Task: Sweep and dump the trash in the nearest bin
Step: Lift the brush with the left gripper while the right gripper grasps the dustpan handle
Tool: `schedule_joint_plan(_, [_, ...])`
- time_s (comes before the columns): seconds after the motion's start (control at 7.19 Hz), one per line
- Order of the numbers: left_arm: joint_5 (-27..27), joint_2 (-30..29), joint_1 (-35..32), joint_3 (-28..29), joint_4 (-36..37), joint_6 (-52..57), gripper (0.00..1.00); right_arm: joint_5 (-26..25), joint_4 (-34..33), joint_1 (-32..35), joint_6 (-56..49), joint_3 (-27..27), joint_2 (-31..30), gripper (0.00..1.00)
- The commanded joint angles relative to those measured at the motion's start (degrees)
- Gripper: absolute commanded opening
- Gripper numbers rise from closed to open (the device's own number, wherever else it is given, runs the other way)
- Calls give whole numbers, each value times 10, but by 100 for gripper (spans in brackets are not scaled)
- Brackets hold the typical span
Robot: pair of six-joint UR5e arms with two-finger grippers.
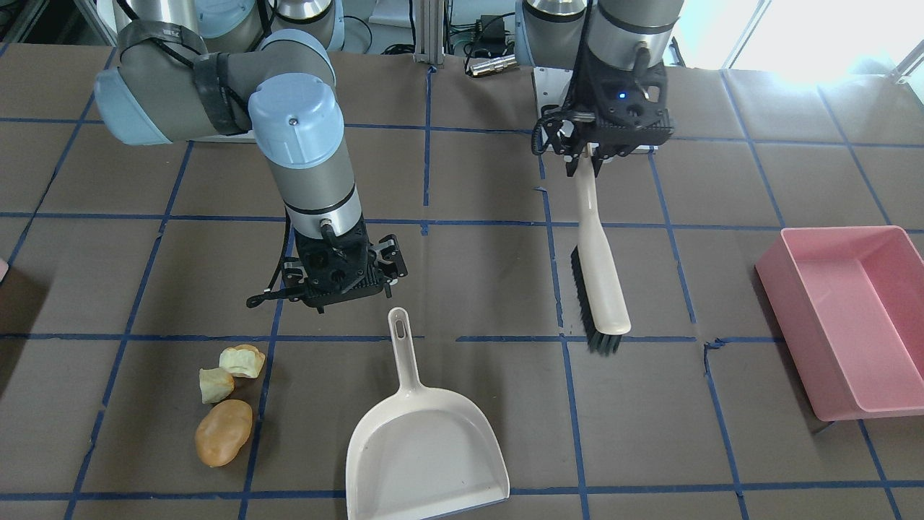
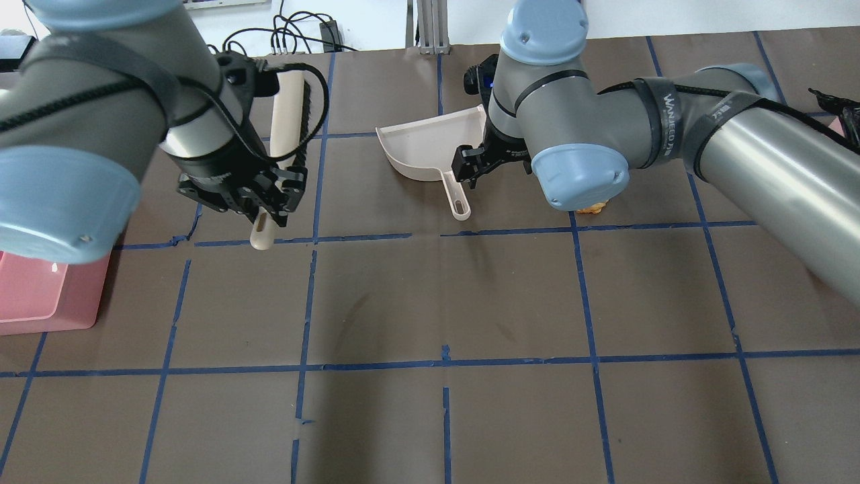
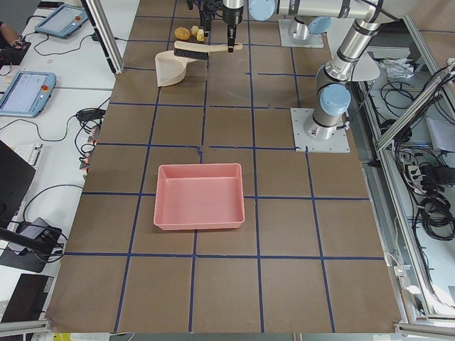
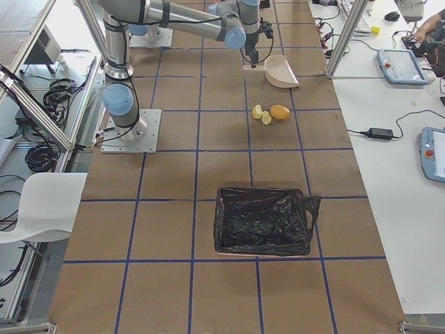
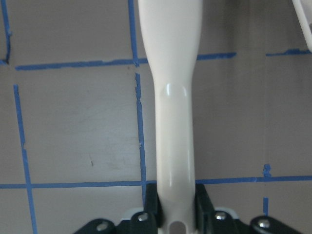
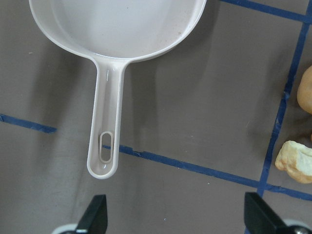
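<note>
Alignment first: the open right tool [image 6: 178, 214], just short of the cream plastic dustpan's handle [image 6: 107, 146], should straddle it before closing. The left tool [image 1: 593, 148] clamps the cream black-bristled brush [image 1: 599, 282]; orange-and-pale scraps [image 1: 224, 432] lie nearby.

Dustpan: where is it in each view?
Front-facing: dustpan bottom centre, handle up.
Overhead: dustpan top centre.
Exterior left: dustpan top left.
Exterior right: dustpan top, right of centre.
Left wrist: cannot tell; pale sliver top right.
Right wrist: dustpan top left, handle down.
Landmark: food scraps beside it.
</note>
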Motion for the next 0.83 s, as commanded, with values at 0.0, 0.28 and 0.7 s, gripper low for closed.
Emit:
schedule_joint_plan(0.0, [-9, -7, 55, 42, -59, 73, 0, -8, -85, 47, 54, -1, 65, 100])
schedule_joint_plan(0.28, [-10, -11, 54, 44, -81, 71, 0, -6, -114, 49, 54, -4, 88, 99])
schedule_joint_plan(0.7, [-4, -13, 51, 44, -95, 60, 0, 1, -120, 33, 71, 15, 89, 97])
